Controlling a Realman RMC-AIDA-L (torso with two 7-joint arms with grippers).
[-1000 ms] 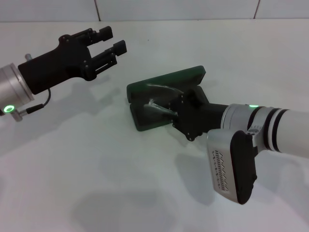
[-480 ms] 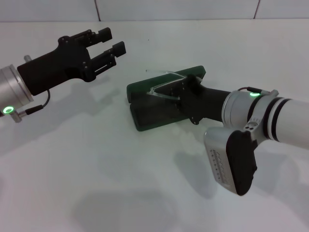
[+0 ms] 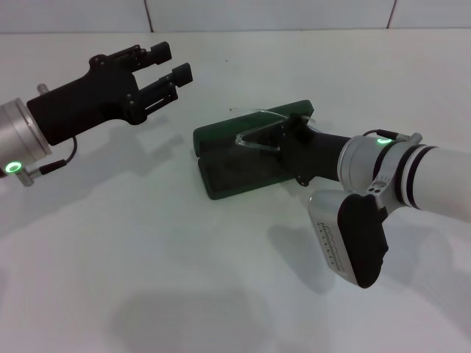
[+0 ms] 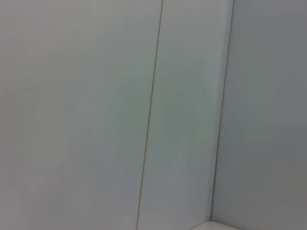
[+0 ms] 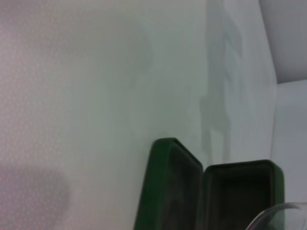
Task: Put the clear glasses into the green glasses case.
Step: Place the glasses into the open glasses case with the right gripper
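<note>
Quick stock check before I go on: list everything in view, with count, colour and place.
green glasses case: one, dark green, open on the table's middle, lid raised at the far side.
clear glasses: one, colourless, held above the case's open tray.
table: one, white, under everything.
wall: pale panels with thin seams.
left hand: one, black, open, hanging above the table left of the case.
right hand: one, black, over the case, gripping the glasses.

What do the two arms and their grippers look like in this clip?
The left gripper is matte black with blocky fingers, on a silver wrist ring with a green light and a thin black cable. The right gripper is black too, behind a white arm with black bands, a green light and a grey-and-black camera housing.
</note>
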